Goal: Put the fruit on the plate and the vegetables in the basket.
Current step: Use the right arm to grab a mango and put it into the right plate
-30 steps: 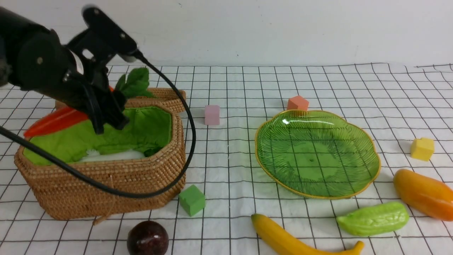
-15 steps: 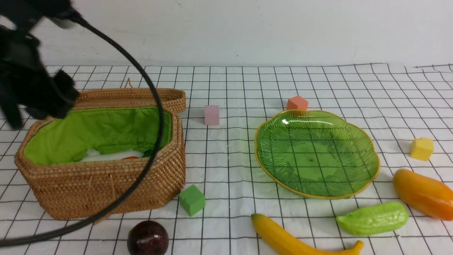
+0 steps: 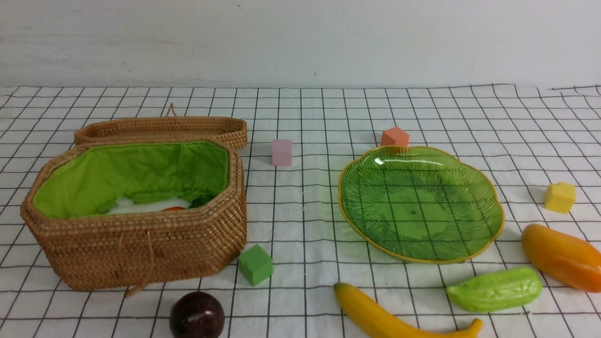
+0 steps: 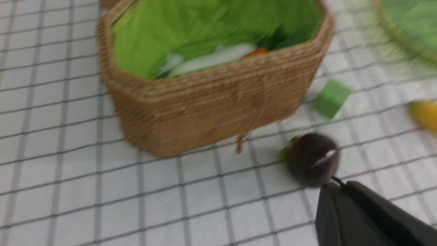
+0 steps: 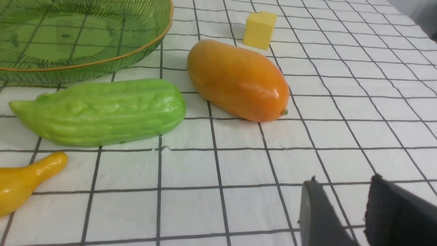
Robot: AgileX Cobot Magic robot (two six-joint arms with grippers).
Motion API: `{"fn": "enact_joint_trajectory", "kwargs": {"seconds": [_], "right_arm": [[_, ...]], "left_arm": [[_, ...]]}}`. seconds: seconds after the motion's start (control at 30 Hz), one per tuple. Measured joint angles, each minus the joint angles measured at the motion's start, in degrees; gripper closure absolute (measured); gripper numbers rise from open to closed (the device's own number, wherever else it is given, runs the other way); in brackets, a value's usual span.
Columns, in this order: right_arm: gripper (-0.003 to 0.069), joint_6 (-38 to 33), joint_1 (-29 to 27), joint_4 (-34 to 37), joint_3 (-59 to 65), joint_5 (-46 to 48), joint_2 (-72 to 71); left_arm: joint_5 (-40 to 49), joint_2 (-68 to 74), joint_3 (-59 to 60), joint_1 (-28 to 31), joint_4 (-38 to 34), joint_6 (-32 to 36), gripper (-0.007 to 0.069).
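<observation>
**Gridded tabletop [image 3: 328, 117]: mango lies ahead of the spread right pincer**

The right pincer [image 5: 344, 184] hovers over the white checked cloth on the near right. Its two dark fingers are spread, with nothing between them. Ahead of it lies the mango [image 5: 237, 78], its long axis slanting from far left to near right. The fingers would probably have to turn across its width to close on it.

Just left of the mango is the bumpy gourd [image 5: 102, 111], lying roughly left to right. Beyond both sits the plate [image 5: 102, 61], close by and bare.

The left pincer [image 4: 333, 194] is pressed together and holds nothing. The maroon fruit [image 4: 312, 159] sits just off its tip, in front of the basket [image 3: 141, 244] and well apart from the plate. The banana [image 3: 375, 314] lies at the near edge.

Inside the basket rest the white vegetable [image 3: 150, 206] and a glimpse of red-orange carrot [image 3: 174, 208].

By my judgement the right arm is the nearer one for the mango.
</observation>
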Motion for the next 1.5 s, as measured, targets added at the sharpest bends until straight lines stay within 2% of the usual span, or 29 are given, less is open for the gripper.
{"fn": "enact_joint_trajectory", "kwargs": {"seconds": [0.07,0.17,0.73,0.97,1.17,1.27,1.5], "right_arm": [[0.0417,0.0,0.0,0.0,0.0,0.0,0.0],[0.0416,0.0,0.0,0.0,0.0,0.0,0.0],[0.0416,0.0,0.0,0.0,0.0,0.0,0.0],[0.0416,0.0,0.0,0.0,0.0,0.0,0.0],[0.0416,0.0,0.0,0.0,0.0,0.0,0.0],[0.0416,0.0,0.0,0.0,0.0,0.0,0.0],[0.0416,0.0,0.0,0.0,0.0,0.0,0.0]], "left_arm": [[-5.33,-2.67,3.45,0.0,-1.81,-0.07,0.0638],[-8.36,-5.54,4.96,0.0,-2.53,-0.07,0.0638],[-5.59,-6.72,5.15,0.0,-1.79,-0.02,0.0638],[-10.28,-6.3,6.75,0.29,0.08,-0.02,0.0638],[-16.96,-11.64,10.56,6.46,1.96,0.14,0.0638],[-19.52,-16.4,17.22,10.9,2.67,0.14,0.0638],[-18.94,-20.73,29.01,12.29,-1.22,0.14,0.0637]]}}
